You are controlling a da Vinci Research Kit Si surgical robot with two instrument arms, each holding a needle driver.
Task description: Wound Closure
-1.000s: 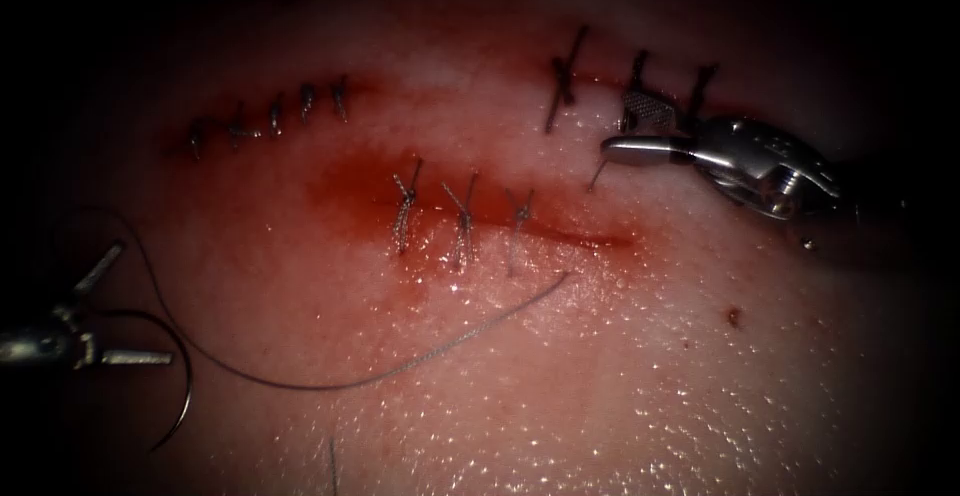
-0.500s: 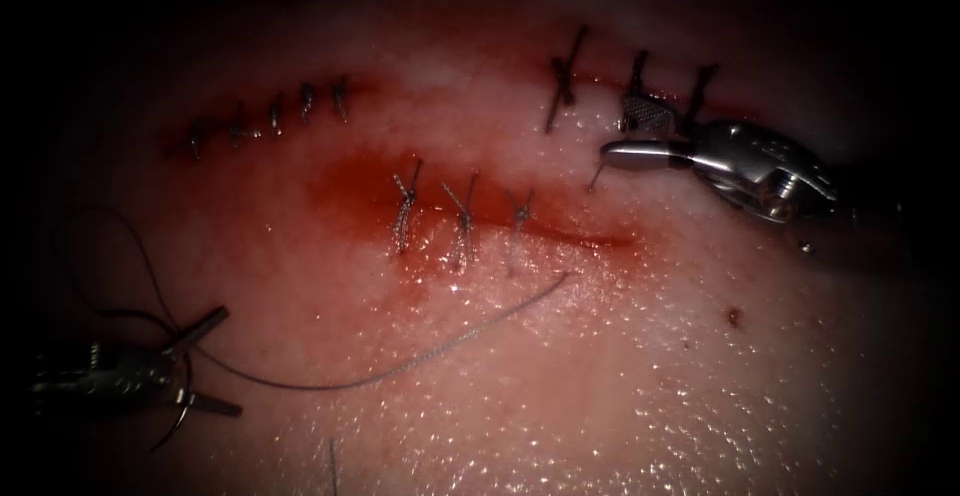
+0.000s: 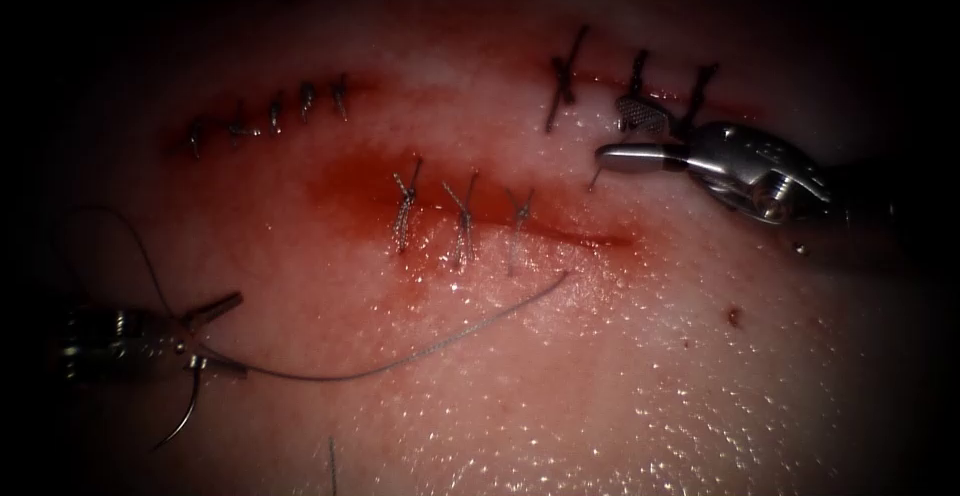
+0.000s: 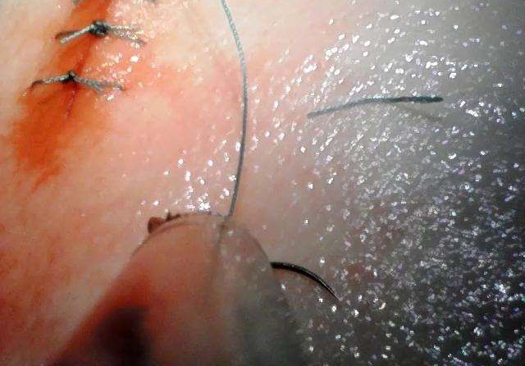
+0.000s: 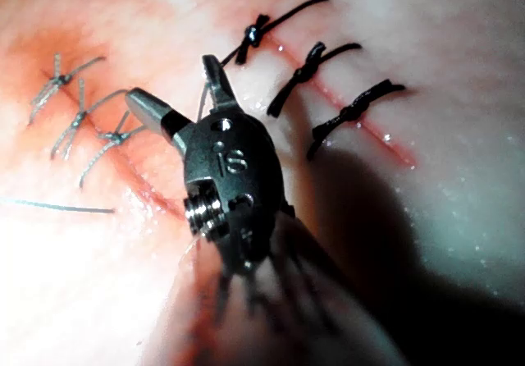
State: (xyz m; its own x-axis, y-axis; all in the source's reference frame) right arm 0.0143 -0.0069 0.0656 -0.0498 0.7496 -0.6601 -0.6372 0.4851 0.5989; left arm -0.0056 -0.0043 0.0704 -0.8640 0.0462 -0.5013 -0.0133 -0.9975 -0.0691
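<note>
Needle [image 3: 182, 418] lies on the tissue [image 3: 600, 376] far left of the cut [image 3: 520, 228], out of the tissue, curved body running down from the left tool [image 3: 222, 334]; its arc [image 4: 305, 274] also shows in the left wrist view. Left tool's jaws are parted in a narrow V around the thread [image 3: 400, 356] near the needle's upper end; can't tell if they touch needle or thread. Thread runs right from there, end lying loose just below the cut. Three stitches [image 3: 462, 218] cross the cut's left part, red fluid [image 3: 350, 186] around them. Right tool [image 3: 620, 134], jaws spread wide, holds nothing, sits beside the upper-right stitch row [image 3: 640, 81]. A cut thread end [image 4: 373, 103] lies apart.
</note>
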